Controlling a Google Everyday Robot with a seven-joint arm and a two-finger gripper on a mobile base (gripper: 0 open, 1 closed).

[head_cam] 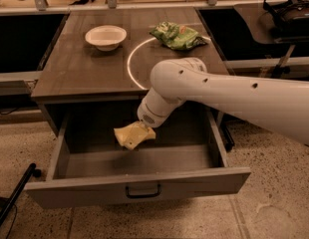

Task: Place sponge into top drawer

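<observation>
Reaching into the open top drawer (84, 192), the gripper (139, 129) pinches the yellow sponge (134, 136) above its floor; a white bowl (105, 36) and green bag (177, 36) sit on the tabletop (84, 71).

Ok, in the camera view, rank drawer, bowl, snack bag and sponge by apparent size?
1. Drawer, by far.
2. Snack bag, slightly widest of the rest.
3. Bowl and sponge look alike; the sponge is nearer the camera, so unranked.
The gripper is at the sponge, over the drawer.
</observation>
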